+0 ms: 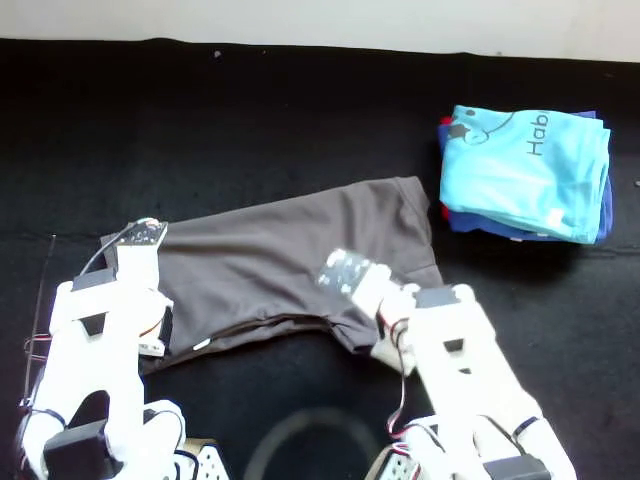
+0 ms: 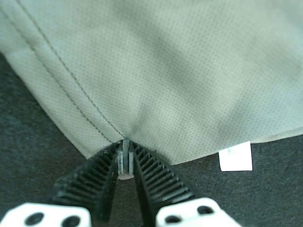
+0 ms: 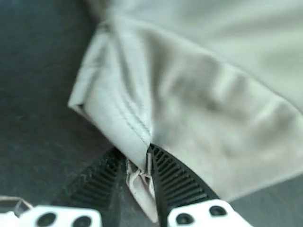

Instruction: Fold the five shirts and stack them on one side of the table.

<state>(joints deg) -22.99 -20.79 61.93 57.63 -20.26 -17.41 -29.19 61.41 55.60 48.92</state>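
1. High view: a grey shirt (image 1: 300, 250) lies spread and partly doubled over on the middle of the black surface (image 1: 300, 100). A stack of folded shirts (image 1: 525, 175), light blue on top, sits close beside it at one side.
2. Left wrist view: the left pincer (image 2: 125, 163) is closed on the stitched hem at a corner of the grey shirt. A white tag (image 2: 235, 156) sticks out from the edge nearby.
3. Right wrist view: the right pincer (image 3: 142, 177) is closed on a bunched, stitched edge of the same shirt, and the cloth creases away from the grip.
4. Handling, as judged: the cloth looks thin, light and limp. It has no stiffness of its own, so it will likely sag and wrinkle between the two held points. It is not fragile, though a single pinched layer may slip out.
5. Where to hold, as judged: the doubled hems give the ridged pads the surest bite. Two holds well apart along one edge should keep the cloth taut for a clean fold.
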